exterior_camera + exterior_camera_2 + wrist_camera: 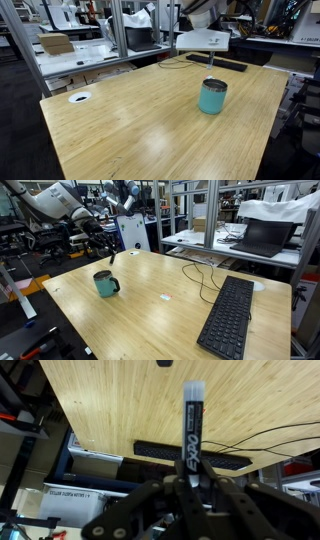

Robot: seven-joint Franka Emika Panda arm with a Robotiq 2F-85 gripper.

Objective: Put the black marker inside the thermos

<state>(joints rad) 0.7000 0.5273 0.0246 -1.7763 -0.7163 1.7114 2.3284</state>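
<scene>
The marker (192, 425) is a slim black cylinder with white print along its barrel and a pale cap at the far end. In my wrist view it stands straight out of the gripper (192, 478), whose dark fingers are clamped on its lower part, one on each side. The grip looks firm and nothing else touches the pen.

The thermos (212, 96) is a smooth teal tumbler, slightly tapered, with a dark rim. It stands upright on the table (140, 130) with its mouth open, and in an exterior view (104, 283) I can see a small handle on its side. The tabletop is pale wood in glued strips, with a light sheen.

A flat black keyboard (228, 318) lies well apart from the thermos, and in the wrist view it shows as a long dark bar (190, 452) behind the marker. A thin dark cable (200, 275) loops across the wood towards a laptop (262, 235) on the next bench. A small white ring (80, 97) lies flat near one table edge, far from the tumbler.

In an exterior view the gripper (107, 248) hangs in the air above the thermos, apart from it. Nothing stands between them. From that view the marker is too small for me to make out clearly.
</scene>
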